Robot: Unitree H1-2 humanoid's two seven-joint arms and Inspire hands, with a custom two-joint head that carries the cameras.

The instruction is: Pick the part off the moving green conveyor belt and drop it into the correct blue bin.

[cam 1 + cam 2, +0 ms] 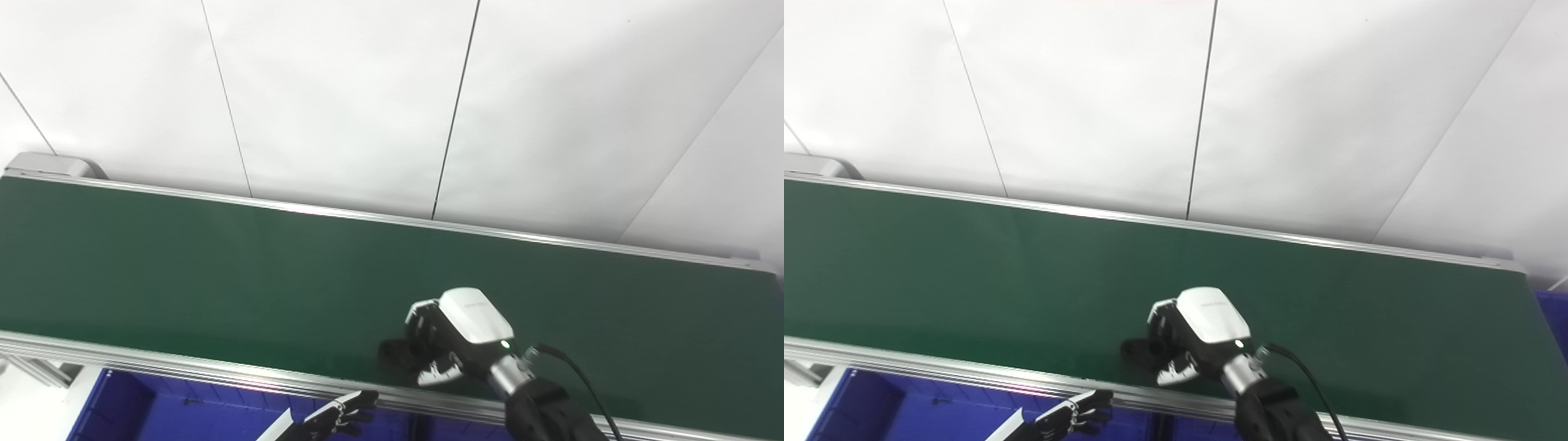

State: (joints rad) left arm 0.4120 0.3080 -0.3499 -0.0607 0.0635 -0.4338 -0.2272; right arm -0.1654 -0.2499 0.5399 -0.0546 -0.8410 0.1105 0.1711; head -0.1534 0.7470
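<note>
A green belt (pixel 245 269) is seen across the frame from left to right, with metal rails on its far and near edges. Behind it a white wall (pixel 343 92) with thin seams is shown.

The right robot hand (pixel 438 346) is placed over the belt in the lower middle of the frame, its white back turned up. Its fingers are curled downward around a dark part (pixel 395 354), which lies on the belt just to the left of the palm. The part is touched by the fingers, but whether it is fully pinched or lifted cannot be told. A black cable (pixel 576 373) is seen running from the wrist toward the lower right.

The left robot hand (pixel 1072 419) is seen at the bottom edge, below the near rail and over a blue bin (pixel 184 410). Its fingers are spread and nothing is held in it.

A second blue bin (pixel 1552 306) is partly visible at the right edge in the right eye view.
</note>
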